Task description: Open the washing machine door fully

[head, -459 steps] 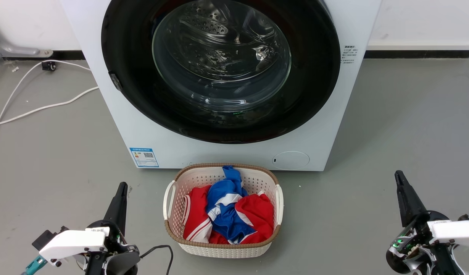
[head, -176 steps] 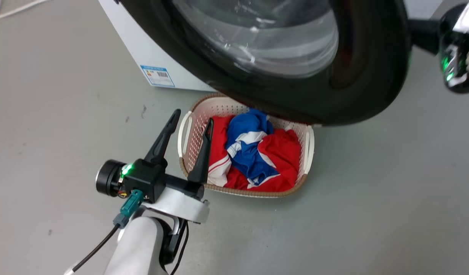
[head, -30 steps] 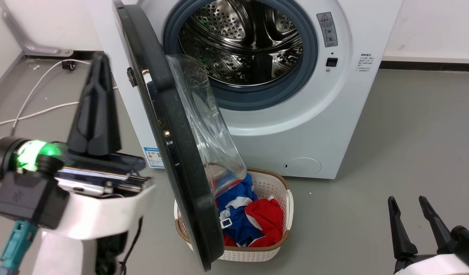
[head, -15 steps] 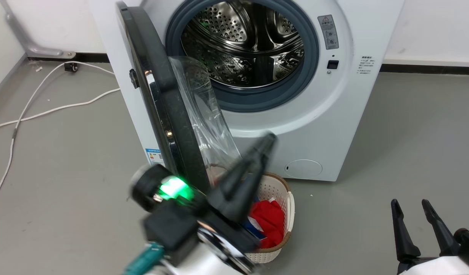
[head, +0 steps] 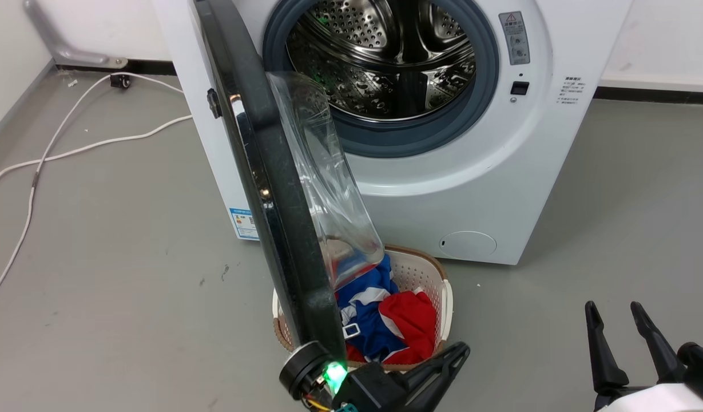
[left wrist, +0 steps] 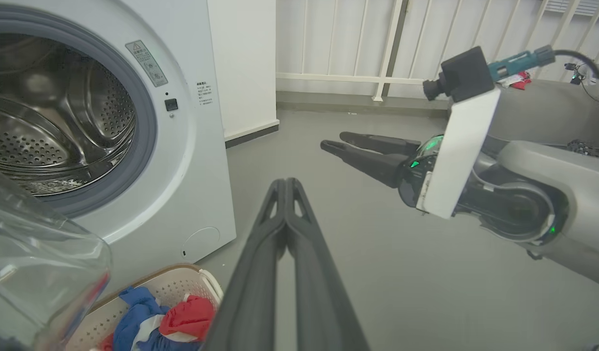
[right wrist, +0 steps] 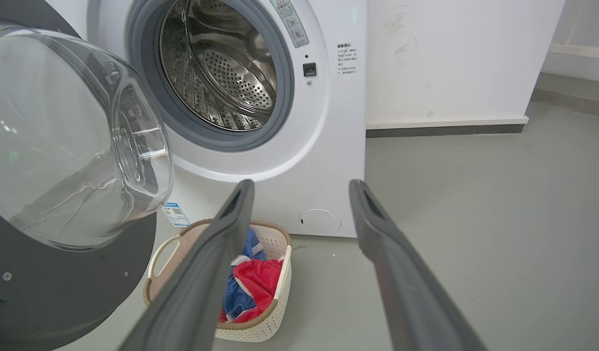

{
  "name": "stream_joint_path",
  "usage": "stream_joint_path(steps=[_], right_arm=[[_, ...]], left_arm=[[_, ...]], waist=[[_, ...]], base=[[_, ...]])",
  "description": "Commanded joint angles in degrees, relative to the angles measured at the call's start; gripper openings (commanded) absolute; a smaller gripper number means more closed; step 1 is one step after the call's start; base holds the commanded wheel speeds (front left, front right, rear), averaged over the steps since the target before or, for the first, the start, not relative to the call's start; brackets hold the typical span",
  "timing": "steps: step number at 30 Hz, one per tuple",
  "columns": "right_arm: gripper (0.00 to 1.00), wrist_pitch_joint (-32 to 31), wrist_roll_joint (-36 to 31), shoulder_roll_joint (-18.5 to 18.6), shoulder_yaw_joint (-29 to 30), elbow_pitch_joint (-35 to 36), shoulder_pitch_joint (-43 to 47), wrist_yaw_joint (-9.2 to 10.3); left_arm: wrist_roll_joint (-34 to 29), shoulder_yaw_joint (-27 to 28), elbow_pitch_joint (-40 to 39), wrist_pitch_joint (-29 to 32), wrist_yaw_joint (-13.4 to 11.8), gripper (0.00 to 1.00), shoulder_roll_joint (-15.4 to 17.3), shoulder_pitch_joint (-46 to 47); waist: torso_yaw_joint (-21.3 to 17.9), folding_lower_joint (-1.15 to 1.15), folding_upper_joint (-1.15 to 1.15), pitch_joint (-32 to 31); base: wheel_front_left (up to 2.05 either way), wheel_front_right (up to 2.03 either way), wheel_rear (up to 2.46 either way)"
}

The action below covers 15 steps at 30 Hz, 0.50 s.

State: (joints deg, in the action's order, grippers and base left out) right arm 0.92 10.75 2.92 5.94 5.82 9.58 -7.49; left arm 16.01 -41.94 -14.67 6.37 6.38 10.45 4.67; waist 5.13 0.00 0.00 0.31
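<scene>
Left gripper [head: 461,351]: nearest, low at the bottom edge of the head view. Its fingers are pressed together tip to tip with nothing between them, and the left wrist view shows the two fingers meeting near their tips, with a gap further back. It points toward the robot's right, across the front rim of the basket [head: 443,297]. Its wrist, with a green light on, sits right at the lower edge of the door [head: 271,189]; I cannot tell whether they touch.

Right gripper [head: 612,310]: at the lower right, fingers spread apart and holding nothing. It is over bare floor [head: 128,257], well apart from the basket and the door.

Basket: white with a brown rim, on the floor just in front of the washing machine [head: 471,189]. Red and blue clothes [head: 385,320] lie in it. In the head view the door's lower edge overlaps the basket's left part.

Door: swung out, hinged at the robot's left of the opening. It stands at roughly a right angle to the machine's front, edge-on to the head camera. Its clear glass bowl [head: 322,189] bulges toward the robot's right.

Washing machine: white, with the opening uncovered. A grey rubber ring [head: 408,146] runs around the steel drum [head: 385,63]. A small round flap [head: 467,244] sits low on the front, just behind the basket's right side.

Farthest: a white cable [head: 71,151] runs over the floor to the left of the machine, and a white wall [head: 660,40] stands behind it.
</scene>
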Motion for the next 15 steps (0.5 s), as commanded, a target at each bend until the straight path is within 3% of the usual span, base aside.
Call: stream_joint_path(steps=[1, 15], right_arm=[[1.00, 0.2, 0.2, -0.1, 0.0, -0.1, -0.6, -0.01], [1.00, 0.6, 1.1, -0.1, 0.4, -1.6, -1.7, -0.01]], left_arm=[[-0.2, 0.1, 0.7, -0.5, -0.4, 0.00, 0.2, -0.9], [-0.1, 6.0, 8.4, -5.6, -7.2, 0.00, 0.2, -2.7]], waist=[[0.1, 0.00, 0.00, 0.4], [1.9, 0.00, 0.00, 2.0]], base=[[0.00, 0.00, 0.00], [0.00, 0.00, 0.00]])
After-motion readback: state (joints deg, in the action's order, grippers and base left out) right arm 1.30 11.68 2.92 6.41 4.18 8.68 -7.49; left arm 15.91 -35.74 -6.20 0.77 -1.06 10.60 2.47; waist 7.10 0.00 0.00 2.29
